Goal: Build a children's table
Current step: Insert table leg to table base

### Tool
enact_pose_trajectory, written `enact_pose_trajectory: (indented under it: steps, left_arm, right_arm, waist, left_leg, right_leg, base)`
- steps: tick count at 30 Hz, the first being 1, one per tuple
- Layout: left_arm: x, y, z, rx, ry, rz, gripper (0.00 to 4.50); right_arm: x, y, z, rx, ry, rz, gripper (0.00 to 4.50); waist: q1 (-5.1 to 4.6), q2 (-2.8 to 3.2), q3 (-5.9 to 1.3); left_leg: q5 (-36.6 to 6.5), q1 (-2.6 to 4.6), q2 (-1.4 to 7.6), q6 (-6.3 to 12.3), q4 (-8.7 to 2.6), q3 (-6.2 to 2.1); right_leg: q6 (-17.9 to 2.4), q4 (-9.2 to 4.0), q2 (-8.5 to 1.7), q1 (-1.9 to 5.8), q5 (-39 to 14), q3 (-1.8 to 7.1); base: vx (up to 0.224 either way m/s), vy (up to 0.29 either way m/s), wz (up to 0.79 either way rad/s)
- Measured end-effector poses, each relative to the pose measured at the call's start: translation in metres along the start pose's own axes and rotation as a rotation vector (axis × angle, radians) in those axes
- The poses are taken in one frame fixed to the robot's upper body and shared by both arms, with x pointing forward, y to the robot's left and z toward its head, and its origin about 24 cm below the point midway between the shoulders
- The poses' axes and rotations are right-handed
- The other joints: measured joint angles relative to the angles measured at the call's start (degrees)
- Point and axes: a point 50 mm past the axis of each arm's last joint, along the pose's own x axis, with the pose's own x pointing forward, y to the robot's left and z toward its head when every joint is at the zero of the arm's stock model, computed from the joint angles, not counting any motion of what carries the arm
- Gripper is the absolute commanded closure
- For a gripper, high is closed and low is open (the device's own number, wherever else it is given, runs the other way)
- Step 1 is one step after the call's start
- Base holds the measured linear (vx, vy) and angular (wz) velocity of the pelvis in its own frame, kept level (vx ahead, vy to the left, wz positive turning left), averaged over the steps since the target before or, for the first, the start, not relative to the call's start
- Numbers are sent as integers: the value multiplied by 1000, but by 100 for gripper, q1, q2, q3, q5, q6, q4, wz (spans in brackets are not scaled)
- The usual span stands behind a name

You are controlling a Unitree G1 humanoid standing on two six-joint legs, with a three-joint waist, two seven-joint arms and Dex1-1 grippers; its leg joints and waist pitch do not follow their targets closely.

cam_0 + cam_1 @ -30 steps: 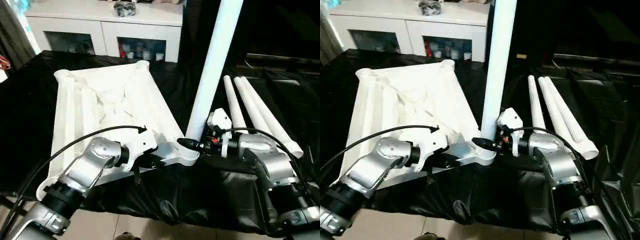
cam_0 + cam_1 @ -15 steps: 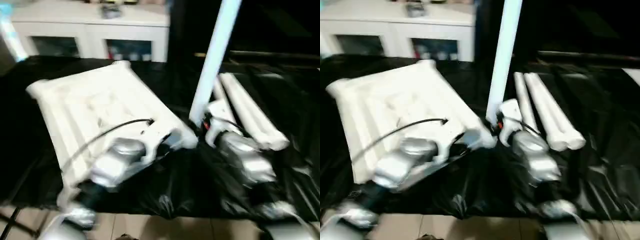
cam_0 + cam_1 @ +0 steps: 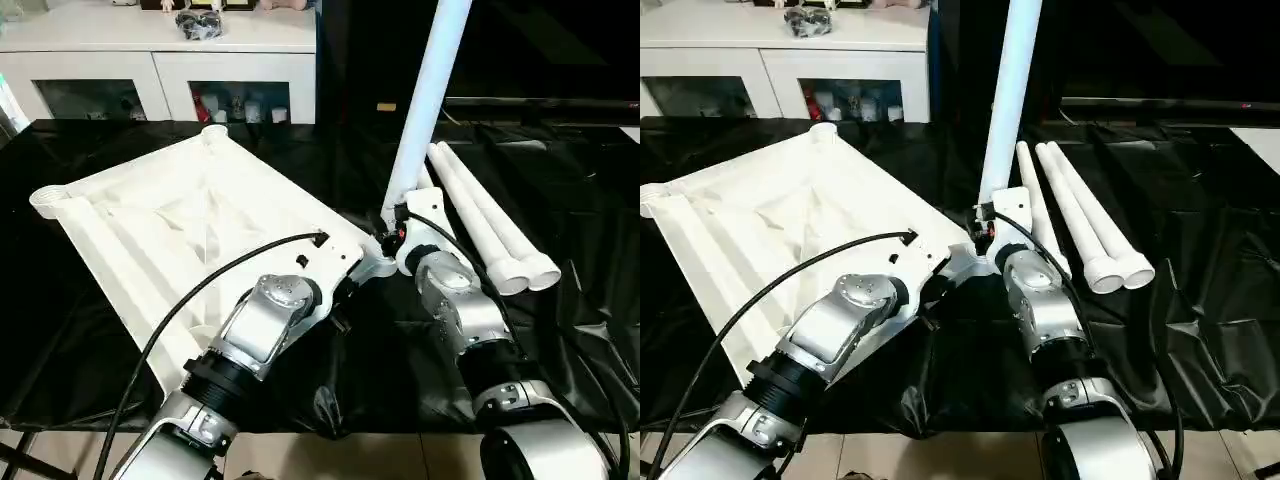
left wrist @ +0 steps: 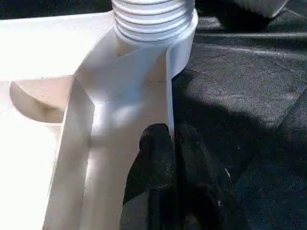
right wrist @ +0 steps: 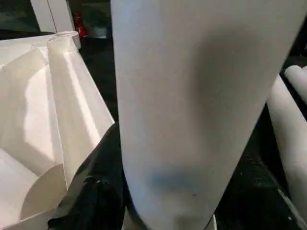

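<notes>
Tabletop point(image 3: 190, 215) has swung on the worktop point(image 3: 90, 350); left fingers point(image 4: 158, 158) still pinch its rim, right fingers point(image 5: 91, 191) closed around seated leg point(image 3: 425, 110).

Even indoor light falls from above, bright on the white table top point(image 3: 200, 215) and the far cabinet point(image 3: 160, 60), which nearly blow out to plain white. The black sheet point(image 3: 590, 300) over the worktop soaks up light and shows small shiny creases near the front edge. Both head views are sharp. In the left wrist view a dark shadow lies beside the corner socket point(image 4: 158, 28). In the right wrist view the upright leg point(image 5: 192, 105) looms soft and out of focus, its lower part shaded grey.
</notes>
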Motion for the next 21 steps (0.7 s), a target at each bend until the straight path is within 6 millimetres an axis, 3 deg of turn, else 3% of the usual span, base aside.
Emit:
enact_pose_trajectory:
  steps: [1, 2, 4, 10, 16, 21]
  left_arm:
    - [0, 0, 0, 8, 0, -5, 450]
    - [-1, 1, -1, 19, -1, -12, 450]
    - [-1, 1, -1, 27, -5, -17, 450]
    - [-8, 7, -1, 21, -19, -65, 450]
    - [-15, 9, -1, 69, -43, -127, 450]
    - [-25, 15, -2, 111, -63, -176, 450]
  right_arm:
    - [0, 0, 0, -1, -1, 2, 225]
    - [0, 0, 0, 2, 1, 9, 190]
    - [-1, 0, -8, 15, 30, 14, 182]
    - [-3, -1, -6, 19, 20, 90, 126]
    - [-11, -10, -7, -13, 42, 161, 60]
    - [-21, -14, -1, -73, 68, 292, 46]
  waist:
    - [-6, 1, 1]
    - [-14, 1, 1]
    - [-11, 4, 5]
    - [-13, 17, 20]
    - [144, 20, 22]
    - [229, 30, 20]
  left_leg:
    - [0, 0, 0, 0, -1, 0]
    - [0, 0, 0, 0, -1, 0]
    - [0, -2, 0, 0, -3, 0]
    - [0, -18, 0, 0, -14, 11]
    - [1, -46, 2, -1, -20, 23]
    - [17, -117, 7, 30, -41, 23]
  right_leg:
    - [0, 0, 0, 0, 0, 0]
    - [0, -1, 0, -2, 0, 0]
    - [0, -2, 0, -4, 0, 1]
    - [-46, 1, 0, -19, 28, 4]
    - [-85, 8, 0, -39, 143, 11]
    - [-70, 17, 2, -115, 136, 3]
  base:
    - [0, 0, 0]
    - [0, 0, 0]
    - [0, 0, 0]
    - [0, 0, 0]
    - [9, -3, 1]
    - [23, -8, 1]
